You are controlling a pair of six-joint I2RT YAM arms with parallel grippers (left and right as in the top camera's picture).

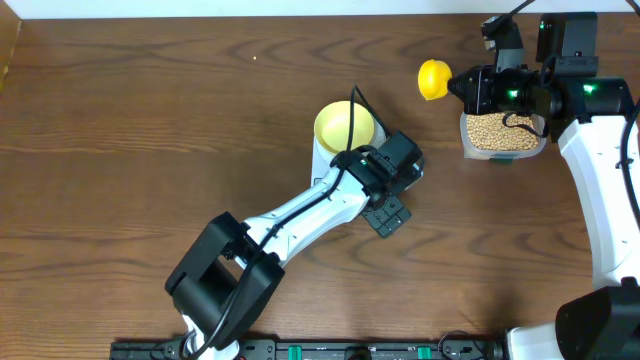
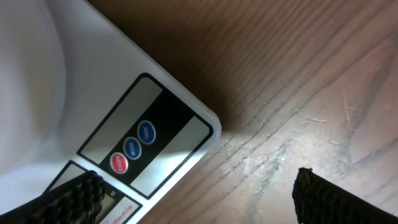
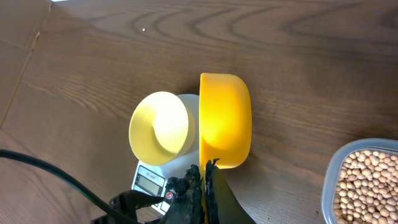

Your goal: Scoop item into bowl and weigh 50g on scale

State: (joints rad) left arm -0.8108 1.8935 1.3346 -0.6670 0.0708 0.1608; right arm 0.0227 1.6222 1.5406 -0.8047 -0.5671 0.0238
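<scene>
scale (image 2: 124, 99) lies display-end toward left tool (image 2: 199, 199), bowl (image 3: 160, 127) on its platform.

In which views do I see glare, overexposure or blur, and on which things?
Left wrist view: a glare patch on the wooden table beside the scale; the white area at upper left is out of focus. Right wrist view: the yellow scoop glows, almost overexposed in its middle, and the bowl is bright inside. Overhead view: even light, no strong glare.

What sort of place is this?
Probably a robot test bench, not a kitchen: a left arm and a right arm at a wooden table, with a scale, a bowl and a tub of beans.
</scene>
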